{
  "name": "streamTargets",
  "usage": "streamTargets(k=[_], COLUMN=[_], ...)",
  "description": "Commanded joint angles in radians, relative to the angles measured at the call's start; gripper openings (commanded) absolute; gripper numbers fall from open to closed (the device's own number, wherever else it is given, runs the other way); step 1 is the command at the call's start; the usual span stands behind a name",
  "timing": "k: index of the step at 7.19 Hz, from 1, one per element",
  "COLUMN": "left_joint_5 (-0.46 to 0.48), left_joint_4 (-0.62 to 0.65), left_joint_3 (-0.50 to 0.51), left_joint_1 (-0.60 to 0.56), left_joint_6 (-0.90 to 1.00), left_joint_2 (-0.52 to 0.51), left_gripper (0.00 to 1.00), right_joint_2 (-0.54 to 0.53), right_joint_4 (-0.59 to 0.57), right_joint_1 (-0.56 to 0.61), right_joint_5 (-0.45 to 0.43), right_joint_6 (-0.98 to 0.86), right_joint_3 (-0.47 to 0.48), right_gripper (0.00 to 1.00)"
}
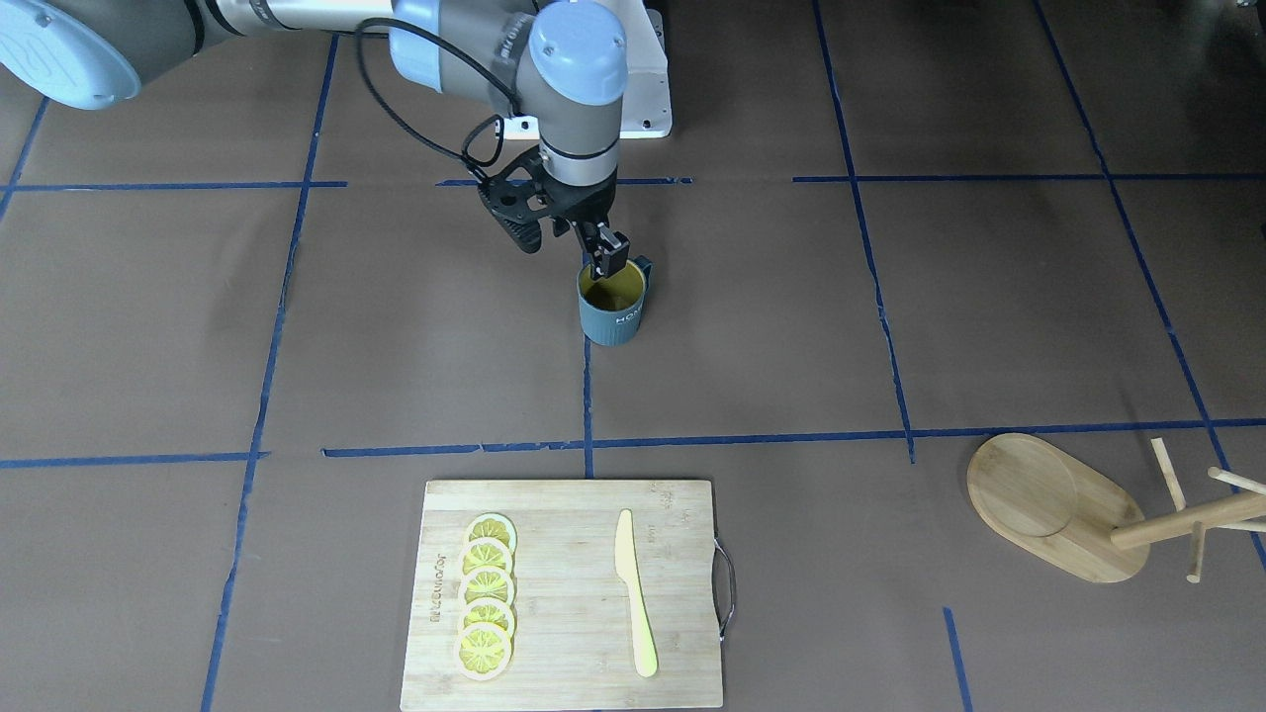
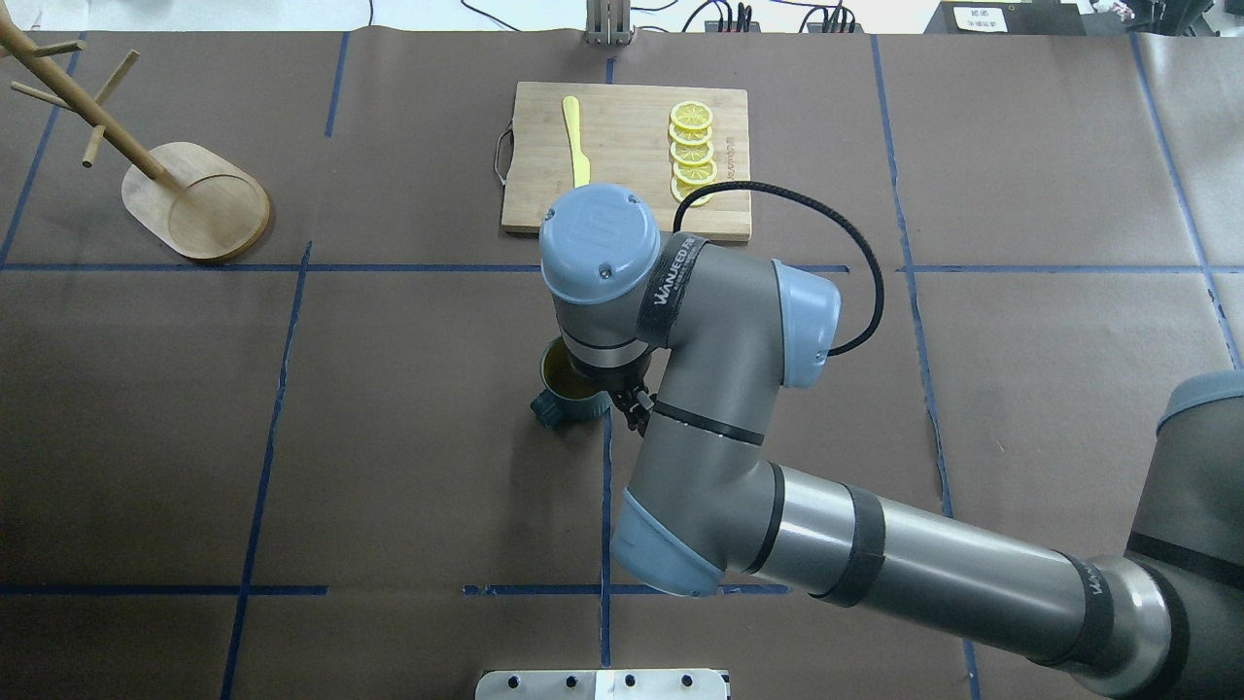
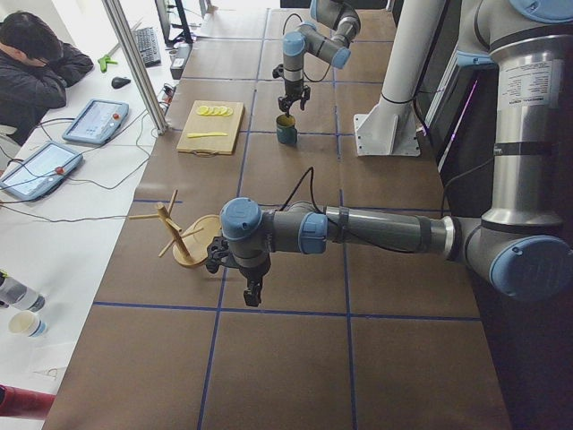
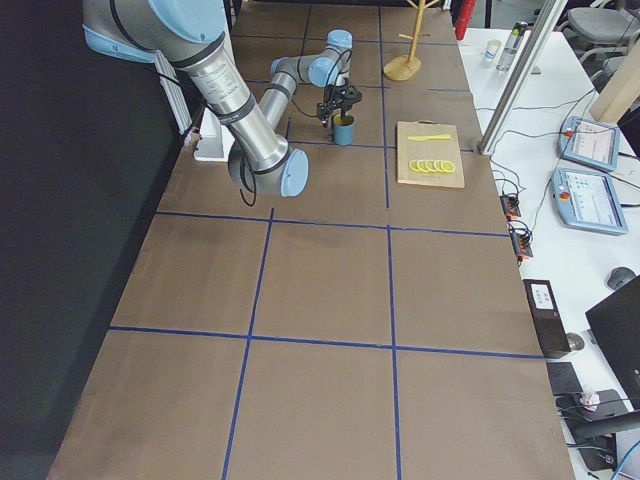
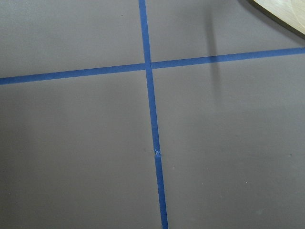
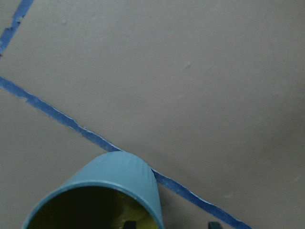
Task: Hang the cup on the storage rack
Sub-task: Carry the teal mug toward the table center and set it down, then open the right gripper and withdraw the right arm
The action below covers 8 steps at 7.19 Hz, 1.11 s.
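The cup (image 1: 613,311) stands upright on the brown table, dark teal with a yellow-olive inside, its handle toward the robot. My right gripper (image 1: 605,259) points down over the rim. In the right wrist view its fingertips (image 6: 131,224) straddle the cup (image 6: 119,186) wall, one inside and one outside, with a gap, so it is open. The storage rack (image 1: 1048,504) stands far off at the table's left end. My left gripper (image 3: 253,291) hangs low beside the rack (image 3: 183,237); I cannot tell whether it is open or shut.
A bamboo cutting board (image 1: 564,593) with several lemon slices (image 1: 487,598) and a yellow knife (image 1: 633,593) lies at the table's far edge, across from the cup. A corner of the rack's base (image 5: 286,14) shows in the left wrist view. An operator (image 3: 36,54) sits at a side desk.
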Motion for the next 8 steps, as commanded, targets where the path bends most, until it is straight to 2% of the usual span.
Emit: streamTargets(k=[1,3,4,6,8], left_joint_5=[0.000,0.001,0.001,0.003,0.000], left_joint_4=[0.000,0.000,0.001,0.003,0.003], left_joint_3=[-0.003,-0.005,-0.012,-0.019,-0.019], left_joint_1=[0.000,0.000,0.000,0.000,-0.002], left_joint_6=[0.001,0.001,-0.001,-0.007,-0.013], left_joint_2=[0.000,0.000,0.000,0.000,0.003], left_gripper=[1.00,1.00,1.00,1.00,1.00], right_joint_2=[-0.104,-0.293,-0.381,-0.553,-0.655], right_joint_4=[-0.039,-0.034,-0.032,-0.039,-0.031], right_joint_1=[0.131,0.336,0.448,0.663,0.830], right_joint_5=[0.062,0.188,0.252,0.281,0.320], right_joint_6=[-0.342,-0.793,-1.022,-1.551,-1.893], right_joint_3=[0.107,0.209,0.219,0.198,0.138], right_gripper=[1.00,1.00,1.00,1.00,1.00])
